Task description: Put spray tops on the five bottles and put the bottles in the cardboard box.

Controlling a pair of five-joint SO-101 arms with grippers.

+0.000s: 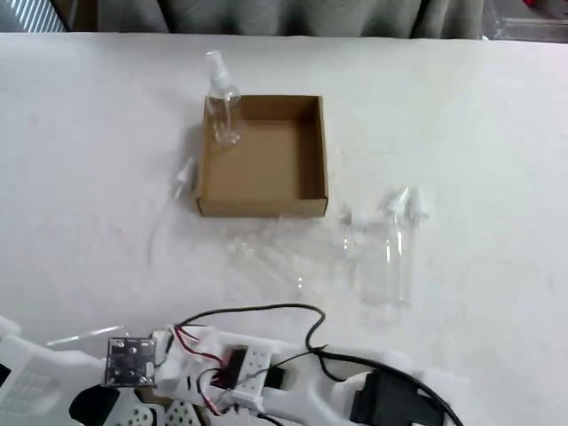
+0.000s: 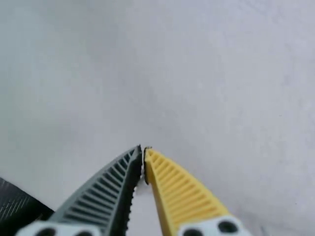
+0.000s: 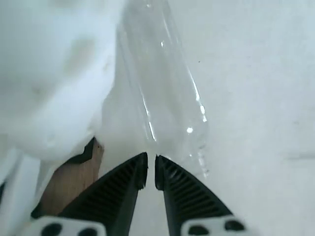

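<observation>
Both arms lie folded low at the near edge of the white table [image 1: 89, 133], their white bodies and wires bunched together; from above I cannot tell which is which.

The left claw [image 2: 144, 152], one finger grey and one yellow, points down at bare table. Its tips are pressed together and it grips nothing.

The right claw [image 3: 150, 164] has black fingers drawn almost together, with a thin slit between them and nothing in it. Just past its tips lies a clear bottle [image 3: 162, 88] on the table.

The box [image 1: 311, 151] sits open at mid-table. A capped bottle [image 1: 224, 111], clear with a white spray top, stands in its far left corner. A loose spray top [image 1: 184, 176] lies just left of the box. To the right, well apart from the box, two loose white spray tops lie side by side, next to clear bottles.
</observation>
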